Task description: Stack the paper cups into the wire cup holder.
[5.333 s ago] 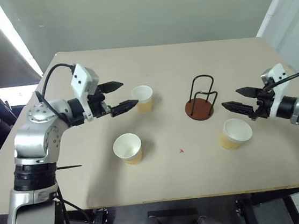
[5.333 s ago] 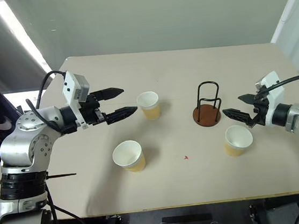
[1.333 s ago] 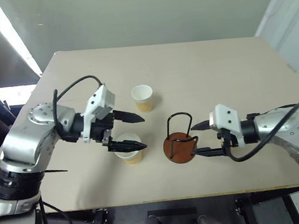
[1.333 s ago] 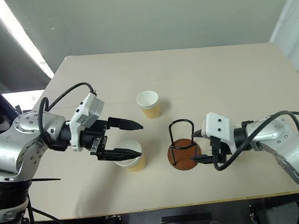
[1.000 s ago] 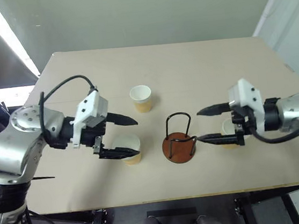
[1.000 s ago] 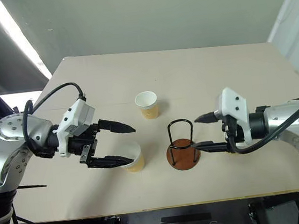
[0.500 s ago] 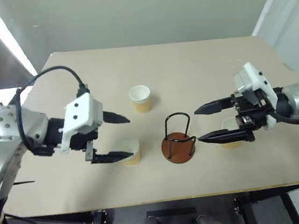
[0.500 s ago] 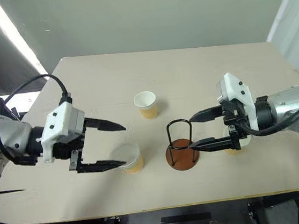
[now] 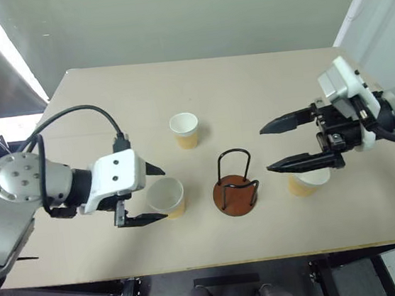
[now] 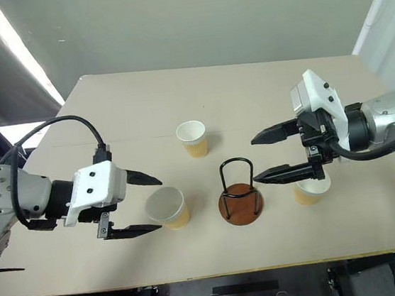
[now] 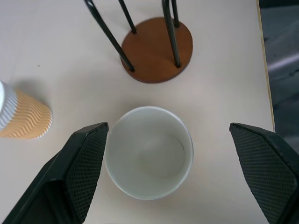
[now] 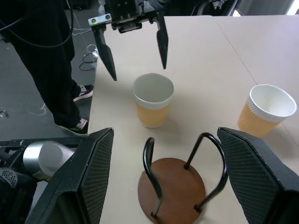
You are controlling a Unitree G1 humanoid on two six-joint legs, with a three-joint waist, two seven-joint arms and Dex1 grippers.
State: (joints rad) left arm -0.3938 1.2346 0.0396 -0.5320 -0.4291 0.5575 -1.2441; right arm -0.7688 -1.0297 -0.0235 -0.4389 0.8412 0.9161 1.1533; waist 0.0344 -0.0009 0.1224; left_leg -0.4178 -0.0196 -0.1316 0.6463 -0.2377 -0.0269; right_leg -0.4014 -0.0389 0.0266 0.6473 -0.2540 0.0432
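Left tool (image 9: 153, 193): its 2 fingers stand wide apart, holding nothing; we see it at the near left of the worktop (image 9: 261, 83), aimed rightward and down at the nearest cup
Near cup (image 9: 165, 197): upright, mouth up, long axis vertical; it sits just right of the left tool's fingertips, between their 2 lines in the left wrist view, not yet touched as far as we can tell
Right tool (image 9: 277, 146): fingers also apart and empty; it hovers at the right, pointing left, above the right cup
Right cup (image 9: 308, 181): upright under the right tool's lower finger, partly hidden by it
Far cup (image 9: 185, 130): upright, alone, further back, left of centre
Wire cup holder (image 9: 235, 184): upright between the near cup and the right cup, disc base flat on the worktop, loops rising straight up, empty
Deciding relation: we judge the left tool nearer to a cup, which lies straight ahead of it; the holder stands just right of that cup
Next move, our guess: advance, then squeeze the cup's sides
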